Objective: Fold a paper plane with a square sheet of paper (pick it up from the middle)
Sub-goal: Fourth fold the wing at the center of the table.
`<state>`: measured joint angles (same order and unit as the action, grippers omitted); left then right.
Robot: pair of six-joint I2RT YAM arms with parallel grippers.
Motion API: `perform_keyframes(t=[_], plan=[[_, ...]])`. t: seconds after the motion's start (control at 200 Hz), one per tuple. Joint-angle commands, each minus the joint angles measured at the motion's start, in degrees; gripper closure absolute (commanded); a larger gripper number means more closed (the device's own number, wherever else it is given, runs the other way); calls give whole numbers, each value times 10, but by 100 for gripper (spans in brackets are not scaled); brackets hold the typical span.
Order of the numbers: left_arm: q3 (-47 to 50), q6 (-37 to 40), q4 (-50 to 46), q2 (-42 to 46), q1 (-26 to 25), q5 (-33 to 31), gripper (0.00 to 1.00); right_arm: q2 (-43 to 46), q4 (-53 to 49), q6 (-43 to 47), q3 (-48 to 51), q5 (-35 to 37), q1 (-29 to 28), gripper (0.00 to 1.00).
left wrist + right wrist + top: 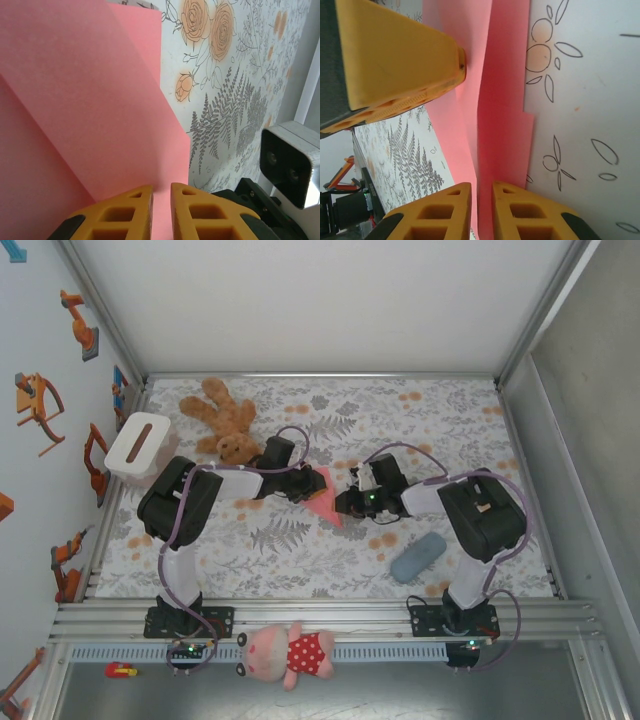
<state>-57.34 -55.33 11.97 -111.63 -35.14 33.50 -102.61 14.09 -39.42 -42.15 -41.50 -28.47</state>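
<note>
- The left gripper (308, 488) is clenched to a thin slit, and the folded sheet of paper (326, 502) runs straight into that slit (161, 200).
- In the right wrist view, 1 left finger (395, 60) lies with its tip against the pink face of the paper (502, 100).
- The right gripper (346, 505) meets the paper from the opposite side. Its 2 fingers stand almost together (481, 205) with a raised fold between them. I cannot tell whether the pads are pressing it.
- The paper sits mid-table between the 2 grippers, on the floral cloth (440, 430).
- In the left wrist view the paper (75, 100) shows 2 overlapping layers with a diagonal crease. Its right edge drops straight, then slants outward.
- In the right wrist view the paper's outer edge is stepped, with 1 layer reaching further than the other.
- The far half of the cloth has the teddy bear on its left.
- The teddy bear (222, 420) lies near the left wrist, on its far side.
- The white box (140, 445) sits at the left edge.
- The grey-blue pouch (418, 557) lies near the right arm, well apart from the paper.
</note>
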Motion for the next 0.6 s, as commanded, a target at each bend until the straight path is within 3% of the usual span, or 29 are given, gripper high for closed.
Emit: perform_keyframes(t=[0.0,0.596], plan=[[-13,-3,-13,-13,3,8,84,24,-17,6,11,-3,3,82],[-18,-6,-13,-15,3,11,84,3,-71,40,11,22,4,84]])
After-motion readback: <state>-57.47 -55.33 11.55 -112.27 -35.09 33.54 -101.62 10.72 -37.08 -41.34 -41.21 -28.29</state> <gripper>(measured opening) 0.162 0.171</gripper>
